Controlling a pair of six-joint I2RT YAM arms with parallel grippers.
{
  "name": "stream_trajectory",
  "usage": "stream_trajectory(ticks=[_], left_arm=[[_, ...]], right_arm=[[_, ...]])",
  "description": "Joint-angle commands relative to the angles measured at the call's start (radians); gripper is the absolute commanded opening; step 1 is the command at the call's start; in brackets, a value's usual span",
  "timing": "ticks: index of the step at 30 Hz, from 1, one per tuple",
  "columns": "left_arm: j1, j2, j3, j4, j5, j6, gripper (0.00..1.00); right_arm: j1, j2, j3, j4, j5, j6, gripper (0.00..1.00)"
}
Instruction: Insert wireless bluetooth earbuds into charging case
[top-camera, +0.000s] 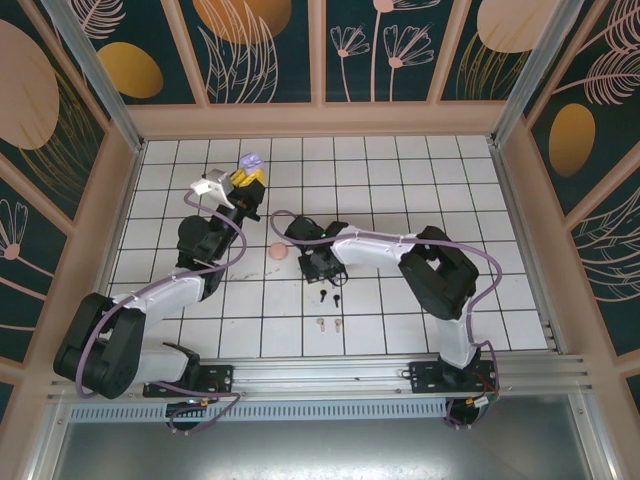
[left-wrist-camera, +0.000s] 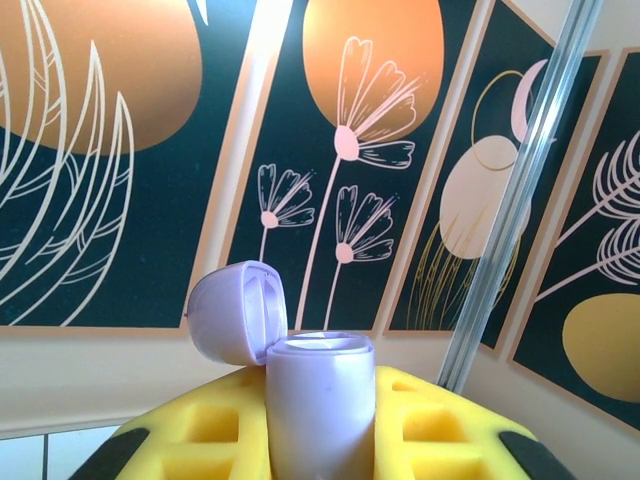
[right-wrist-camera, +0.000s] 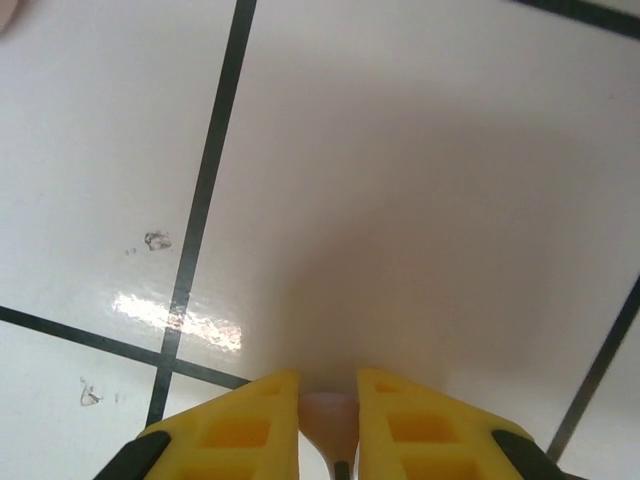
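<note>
Back-left over the white grid-tiled counter (top-camera: 420, 200): left end effector (top-camera: 247, 181) is clamped on the lilac plastic charging case (top-camera: 252, 160). In the left wrist view its yellow fingers (left-wrist-camera: 200, 435) grip the case body (left-wrist-camera: 320, 400) on both sides. The case stands upright and its lid (left-wrist-camera: 232, 312) is hinged open to the left. Can't see into the case from this angle.

Mid-counter: right end effector (top-camera: 318, 264) points down at the tiles. In the right wrist view its yellow fingers (right-wrist-camera: 235, 430) are closed on a small pale stemmed earbud (right-wrist-camera: 330, 418). Colour reads pinkish, can't say pink vs lilac. It sits just over bare tile, contact unclear.

Loose on the counter: two black stemmed earbuds (top-camera: 330, 296) just near-side of the right end effector. Two pink stemmed earbuds (top-camera: 329, 324) lie one tile row closer to the bases. A round pink case (top-camera: 278, 252) sits just left of the right end effector, between the two arms.
</note>
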Motion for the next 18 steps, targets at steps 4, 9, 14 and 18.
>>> stream_trajectory(ticks=[4,9,14,18], left_arm=[[0.001,0.015,-0.035,0.111,0.059,-0.006,0.00],[0.001,0.057,-0.046,0.177,0.139,-0.009,0.00],[0.000,0.117,-0.026,0.226,0.239,-0.005,0.00],[0.000,0.150,0.002,0.245,0.291,0.017,0.00]], right_arm=[[-0.090,-0.144,0.064,0.022,0.011,-0.026,0.17],[-0.165,-0.221,0.106,0.056,-0.009,-0.071,0.16],[-0.223,-0.275,0.190,0.080,-0.032,-0.148,0.16],[-0.245,-0.294,0.282,0.077,-0.031,-0.210,0.16]])
